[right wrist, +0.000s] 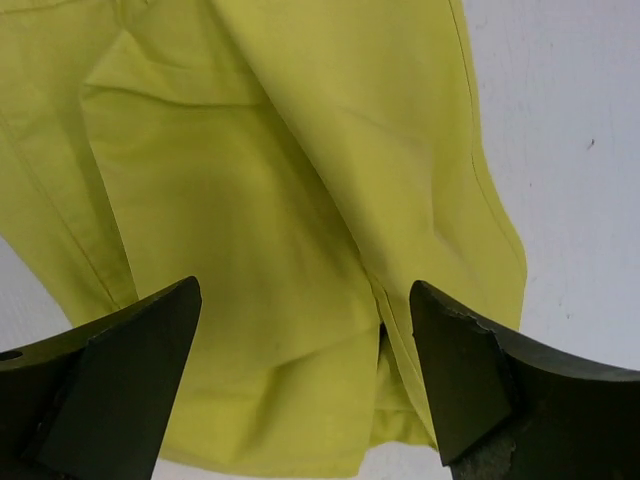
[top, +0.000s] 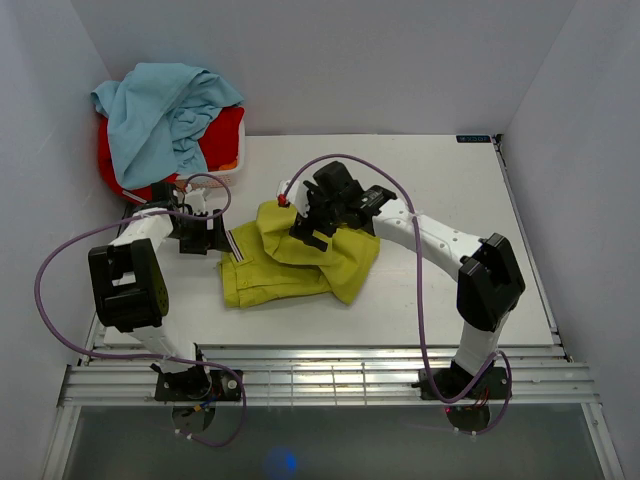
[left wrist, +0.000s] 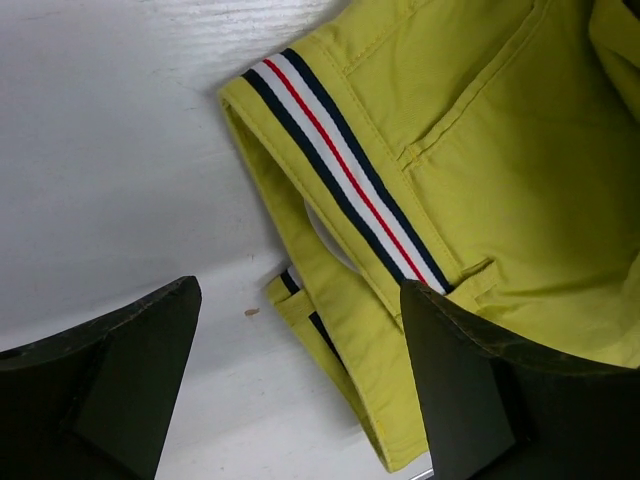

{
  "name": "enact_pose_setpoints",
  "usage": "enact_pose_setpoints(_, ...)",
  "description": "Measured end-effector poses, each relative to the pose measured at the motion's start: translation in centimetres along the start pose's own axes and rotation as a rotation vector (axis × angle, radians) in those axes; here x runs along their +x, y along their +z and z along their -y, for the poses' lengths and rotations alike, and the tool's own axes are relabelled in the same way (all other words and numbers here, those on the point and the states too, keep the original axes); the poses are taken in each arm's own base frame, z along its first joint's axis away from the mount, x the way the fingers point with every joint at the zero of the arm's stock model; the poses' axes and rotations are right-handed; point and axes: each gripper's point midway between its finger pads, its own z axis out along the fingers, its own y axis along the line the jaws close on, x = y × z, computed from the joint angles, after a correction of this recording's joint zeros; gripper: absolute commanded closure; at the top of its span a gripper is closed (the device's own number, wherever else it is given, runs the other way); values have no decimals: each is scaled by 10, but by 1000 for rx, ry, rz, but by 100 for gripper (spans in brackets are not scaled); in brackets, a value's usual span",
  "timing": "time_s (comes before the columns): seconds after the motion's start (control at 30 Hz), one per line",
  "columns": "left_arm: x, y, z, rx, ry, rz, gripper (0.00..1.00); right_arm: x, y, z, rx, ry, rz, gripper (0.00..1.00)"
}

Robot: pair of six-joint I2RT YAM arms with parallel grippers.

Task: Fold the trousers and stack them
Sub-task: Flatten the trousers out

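While white walls (top: 350, 60) box in the white table (top: 470, 200), the trousers (top: 290, 275) lie bunched mid-table, well apart from its right edge. A blue garment (top: 160, 110) is heaped over a red garment (top: 225, 135) at the far-left corner. The left gripper (top: 225, 242) is by the striped waistband and the right gripper (top: 303, 235) is over the cloth, both spread wide and gripping nothing.

Trousers (right wrist: 300, 200) lying in overlapping folds on the white table (right wrist: 570, 120), right gripper (right wrist: 303, 290) hanging over them, dark fingers (right wrist: 110, 390) standing wide apart, holding nothing
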Motion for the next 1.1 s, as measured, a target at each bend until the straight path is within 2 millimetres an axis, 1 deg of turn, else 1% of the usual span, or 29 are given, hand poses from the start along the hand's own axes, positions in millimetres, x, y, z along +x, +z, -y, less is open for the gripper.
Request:
enact_pose_setpoints(0.1,0,5,2,35,-56,-1,11,-14,22,-11,16,-86,17,10)
enact_pose_setpoints(0.17,-3,9,2,57,-89,5,12,-20,37,-15,26,-119,23,9)
enact_pose_setpoints(0.27,-9,14,1,72,-127,22,14,-19,61,-9,60,-145,23,8)
enact_pose_setpoints(0.33,-15,17,-1,73,-146,31,18,-13,73,-2,87,-155,10,1)
enact_pose_setpoints(0.37,-19,20,-3,72,-152,39,19,-9,77,3,103,-159,1,4)
enact_pose_setpoints(0.4,-22,22,-4,73,-157,43,21,-7,80,6,118,-169,-4,16)
enact_pose_setpoints(0.47,-28,29,-7,75,-175,51,28,-7,82,13,147,-180,-4,25)
enact_pose_setpoints(0.5,-31,32,-9,75,-184,52,30,-6,82,17,161,-179,-5,34)
enact_pose_setpoints(0.57,-35,38,-10,86,-206,51,37,-10,80,26,194,-180,8,42)
enact_pose_setpoints(0.6,-38,40,-11,90,-211,56,46,-12,78,29,207,-175,15,52)
enact_pose_setpoints(0.63,-40,42,-11,94,-218,60,51,-13,75,32,217,-169,20,59)
enact_pose_setpoints(0.67,-41,44,-12,97,-225,62,57,-15,71,37,228,-161,27,70)
enact_pose_setpoints(0.7,-41,47,-12,103,-234,61,68,-16,66,42,238,-151,34,91)
enact_pose_setpoints(0.77,-41,52,-12,114,-251,57,85,-17,49,56,269,-111,53,92)
enact_pose_setpoints(0.8,-42,54,-12,124,-258,59,100,-16,38,65,290,-86,60,92)
enact_pose_setpoints(0.87,-43,54,-11,136,-277,62,100,-15,11,88,346,-34,85,92)
enact_pose_setpoints(0.9,-44,54,-10,138,-278,65,100,-12,-5,99,375,-5,93,92)
enact_pose_setpoints(1.0,-46,51,-12,132,-278,77,100,5,-56,133,475,89,113,92)
enact_pose_setpoints(1.03,-46,49,-13,126,-276,82,100,18,-75,144,513,127,111,92)
enact_pose_setpoints(1.1,-49,40,-14,109,-268,108,100,45,-112,160,586,210,103,92)
